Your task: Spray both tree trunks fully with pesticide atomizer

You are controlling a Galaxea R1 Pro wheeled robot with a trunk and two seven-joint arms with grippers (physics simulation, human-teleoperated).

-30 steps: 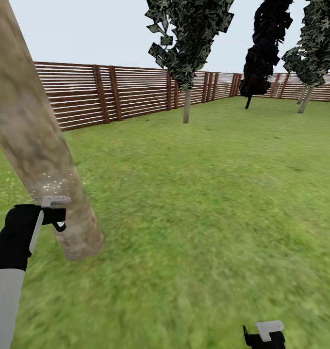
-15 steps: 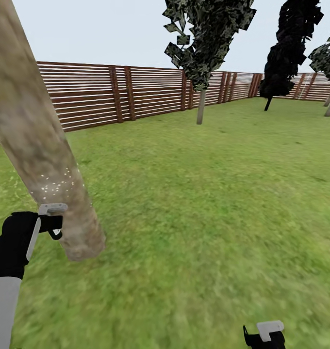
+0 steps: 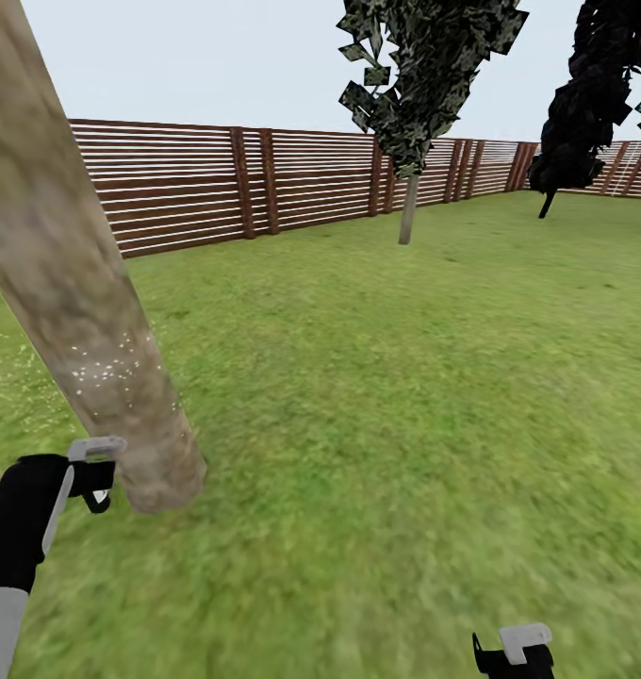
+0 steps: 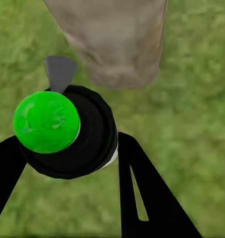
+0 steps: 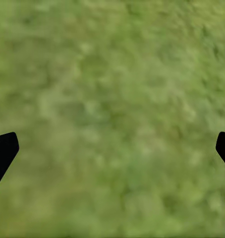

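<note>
Lawn (image 3: 405, 396) extends to the slat fence (image 3: 179, 184). Trunk (image 3: 71, 273) rises at near left, its base close ahead of the left gripper (image 4: 68, 148); white specks (image 3: 104, 368) dot its lower part. The left fingers (image 4: 142, 193) clamp the atomizer (image 4: 68, 131), green-capped from the wrist camera. The right gripper (image 5: 112, 144) hangs over grass, jaws spread wide.
</note>
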